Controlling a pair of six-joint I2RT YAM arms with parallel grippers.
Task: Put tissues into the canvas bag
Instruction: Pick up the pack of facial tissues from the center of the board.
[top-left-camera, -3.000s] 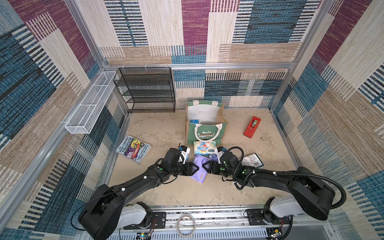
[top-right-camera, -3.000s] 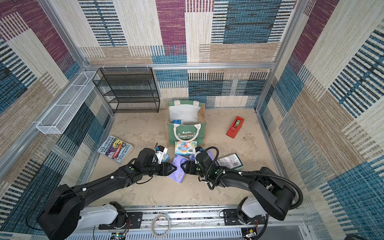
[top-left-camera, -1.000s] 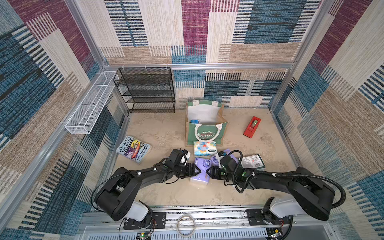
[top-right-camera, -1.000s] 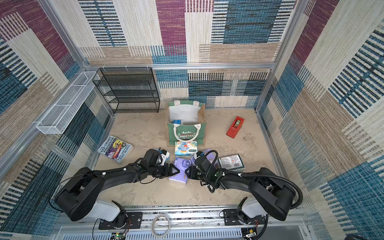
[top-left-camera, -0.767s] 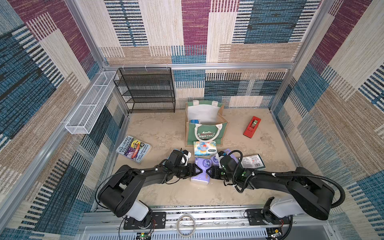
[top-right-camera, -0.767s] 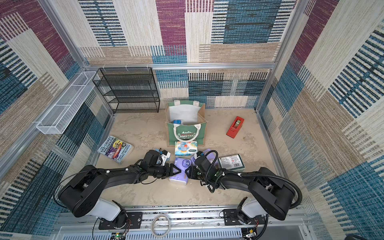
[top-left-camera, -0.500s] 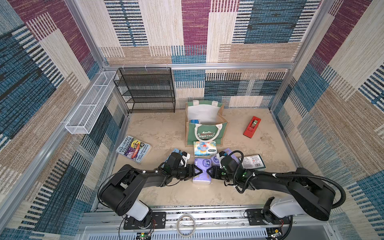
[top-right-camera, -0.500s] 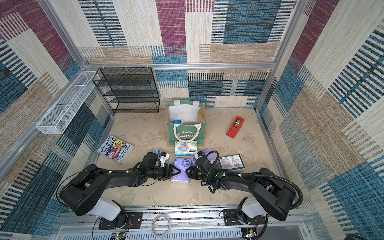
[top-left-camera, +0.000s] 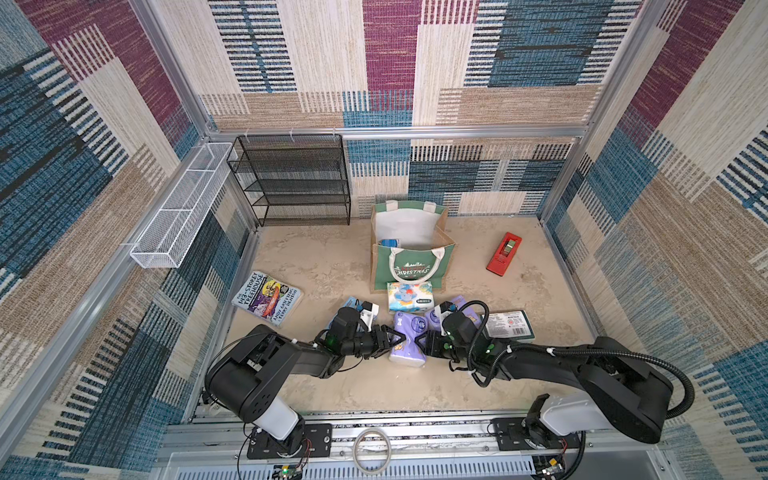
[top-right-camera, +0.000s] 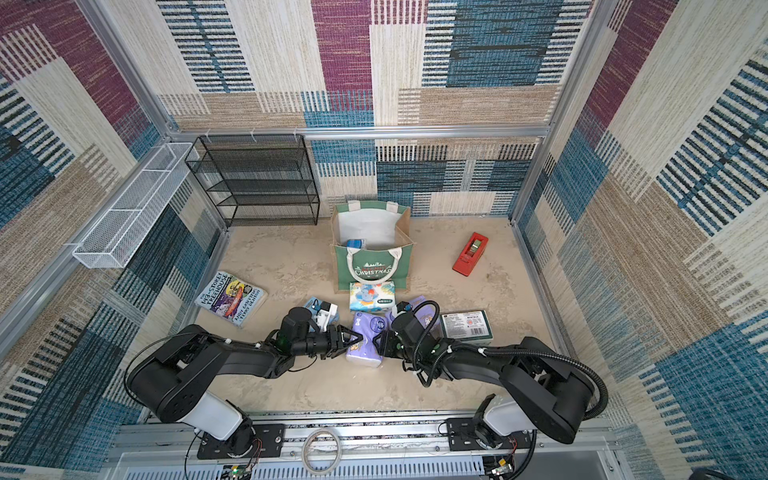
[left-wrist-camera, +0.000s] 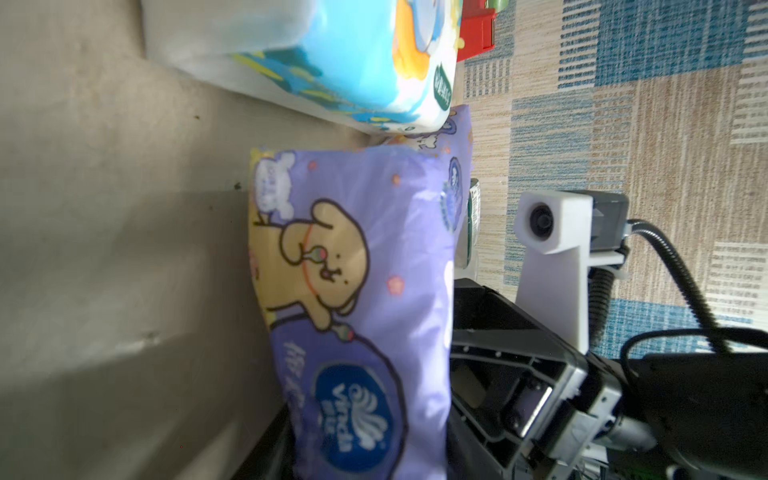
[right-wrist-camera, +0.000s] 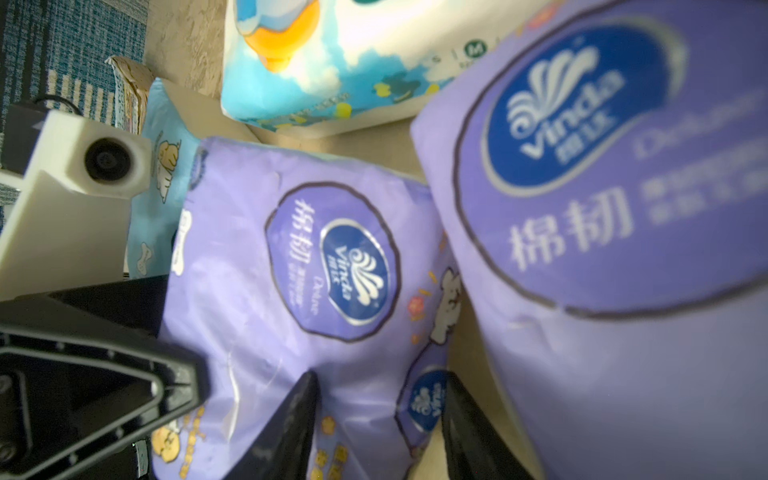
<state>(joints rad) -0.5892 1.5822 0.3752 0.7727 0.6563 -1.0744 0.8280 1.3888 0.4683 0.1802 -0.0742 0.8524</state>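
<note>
I have the lilac pack (top-left-camera: 406, 341) crosswise between both arms: right gripper (top-left-camera: 420, 345) half-open, pinching its side; left gripper (top-left-camera: 393, 339) jaws, cannot tell.

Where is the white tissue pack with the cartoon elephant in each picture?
Top view: the white wrapped tissue pack with the cartoon elephant lies before the green canvas bag.
Top view: elephant pack before the bag.
Left wrist: blurred elephant pack beyond the lilac puppy-print tissue pack.
Right wrist: elephant pack beyond that lilac pack.
Shared landmark: the lilac pack.
</note>
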